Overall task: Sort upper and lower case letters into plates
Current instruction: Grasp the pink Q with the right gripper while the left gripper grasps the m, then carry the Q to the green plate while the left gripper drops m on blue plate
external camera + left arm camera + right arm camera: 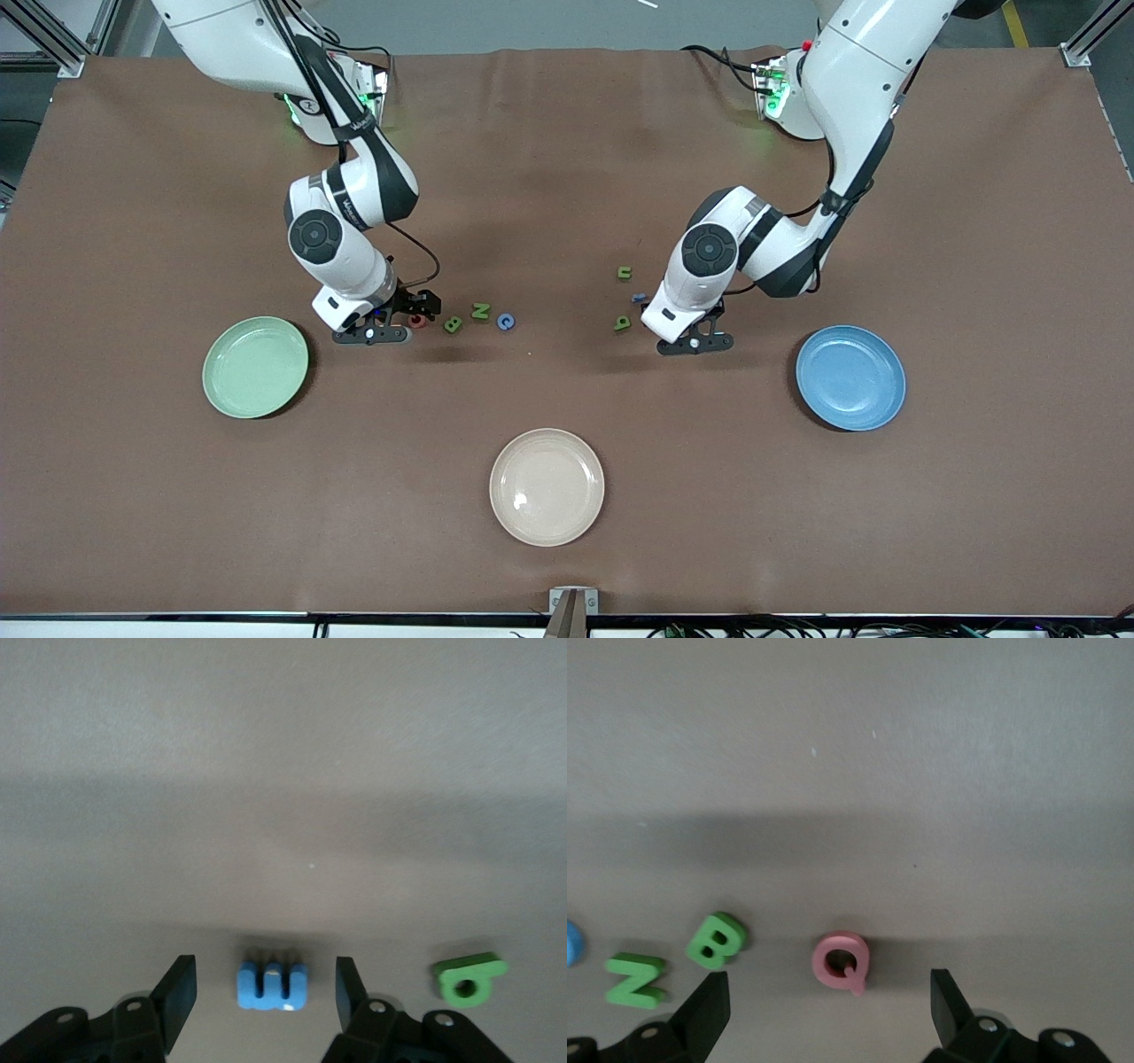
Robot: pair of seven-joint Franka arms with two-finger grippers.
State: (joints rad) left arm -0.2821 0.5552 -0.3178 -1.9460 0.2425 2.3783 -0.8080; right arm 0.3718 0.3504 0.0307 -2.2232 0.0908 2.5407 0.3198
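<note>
While the left gripper [264, 992] stands low over the table [567, 549] with its jaws partly apart, a small blue letter [272, 985] lies between the fingers [177, 992], touching neither. Beside it lies a green letter [469, 979], its stem pointing away from the blue one. Wider apart, the right gripper [830, 1005] straddles a red Q [842, 960] without touching it; green B [716, 940] and green N [635, 980] lie beside. Both arms bend steeply down. Nearest the front edge sits the cream plate [547, 486]; farther back sit the pale green plate [255, 367] and blue plate [850, 377], toward opposite ends.
</note>
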